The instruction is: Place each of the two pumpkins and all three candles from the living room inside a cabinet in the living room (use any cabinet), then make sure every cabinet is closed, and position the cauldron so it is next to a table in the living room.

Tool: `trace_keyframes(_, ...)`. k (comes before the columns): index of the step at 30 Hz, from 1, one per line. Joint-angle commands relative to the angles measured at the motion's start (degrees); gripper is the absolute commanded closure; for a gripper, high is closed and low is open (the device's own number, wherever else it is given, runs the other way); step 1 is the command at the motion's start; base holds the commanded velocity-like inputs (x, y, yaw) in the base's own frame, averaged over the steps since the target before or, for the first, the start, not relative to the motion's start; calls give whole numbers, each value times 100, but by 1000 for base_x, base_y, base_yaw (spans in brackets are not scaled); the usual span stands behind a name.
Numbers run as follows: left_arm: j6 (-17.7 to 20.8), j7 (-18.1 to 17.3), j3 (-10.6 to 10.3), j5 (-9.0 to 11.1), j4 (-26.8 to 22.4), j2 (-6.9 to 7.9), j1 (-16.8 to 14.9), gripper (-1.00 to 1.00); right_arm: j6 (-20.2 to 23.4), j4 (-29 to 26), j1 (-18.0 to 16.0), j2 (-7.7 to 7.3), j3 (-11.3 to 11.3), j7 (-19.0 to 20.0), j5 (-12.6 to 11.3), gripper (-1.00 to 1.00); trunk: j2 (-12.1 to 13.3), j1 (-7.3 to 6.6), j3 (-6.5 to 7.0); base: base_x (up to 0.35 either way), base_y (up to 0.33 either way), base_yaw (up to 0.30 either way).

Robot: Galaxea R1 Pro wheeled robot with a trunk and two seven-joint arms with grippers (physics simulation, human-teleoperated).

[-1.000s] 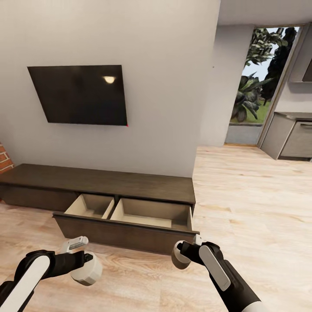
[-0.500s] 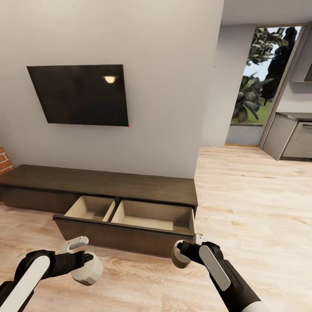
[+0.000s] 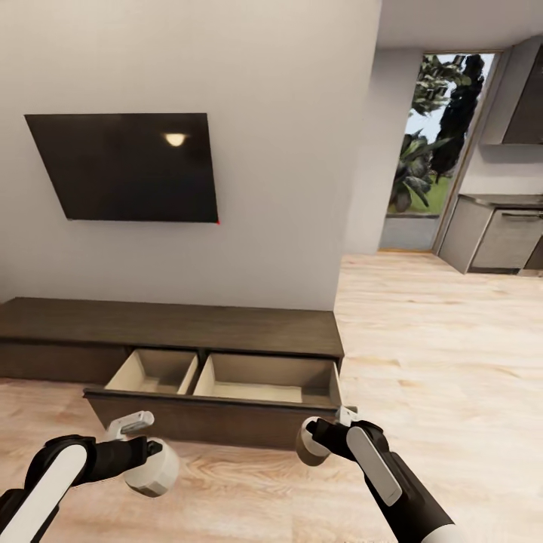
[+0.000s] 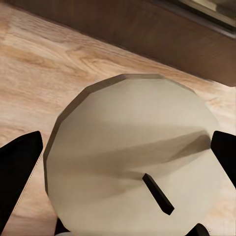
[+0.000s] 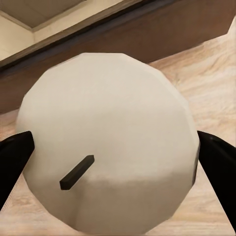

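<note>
The cabinet [image 3: 173,326] is a long low dark-brown unit against the wall. Its wide drawer [image 3: 219,416] is pulled out, and both pale wood compartments look bare. In front of the drawer, low over the floor, my left gripper [image 3: 153,461] is shut on a cream candle [image 3: 157,475]. My right gripper [image 3: 314,440] is shut on another candle [image 3: 307,451] close to the drawer front's right end. In the left wrist view the candle [image 4: 132,152] shows its dark wick between black fingers [image 4: 17,172]. The right wrist view has its candle [image 5: 108,142] between fingers [image 5: 219,162].
A black TV [image 3: 124,166] hangs on the wall above the cabinet. Open wood floor [image 3: 437,362] runs to the right toward a glass door with plants [image 3: 422,151] and grey kitchen units [image 3: 494,237].
The whole picture has slid left and the drawer sits a little nearer, so the camera has moved. Both arms keep their pose, each still holding its candle.
</note>
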Motion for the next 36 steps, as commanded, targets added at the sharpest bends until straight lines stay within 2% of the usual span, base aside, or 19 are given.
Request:
trace_keyframes(1, 0, 63, -9, 62, -5, 4, -3, 100, 3, -6, -6, -2, 10, -52, -51, 100, -4, 0, -3, 42, 292, -253)
trace_keyframes(9, 0, 63, -12, 62, -5, 2, -3, 100, 3, -7, -6, 2, 13, -48, -51, 100, -4, 0, 2, 222, 205, -56)
trace_keyframes(16, 7, 37, -12, 103, -93, 1, -1, 100, 3, -2, -6, 1, 7, -47, -56, 100, -4, 0, 2, 78, 31, -1)
trace_keyframes(31, 9, 36, -11, 115, -231, 1, -2, 100, 20, -69, -6, 4, 36, -48, 20, 100, 598, -329, 271, 2, 1, 0)
trace_keyframes(33, 9, 38, -12, 119, -250, -5, -32, 100, 24, -116, -6, 9, 175, -53, 24, 100, 678, -373, 307, 0, 0, 0)
trace_keyframes(36, 18, 74, -48, 123, -236, -101, -360, 100, 29, -233, -32, 97, 623, -137, 30, 100, 798, -439, 361, 0, 0, 0)
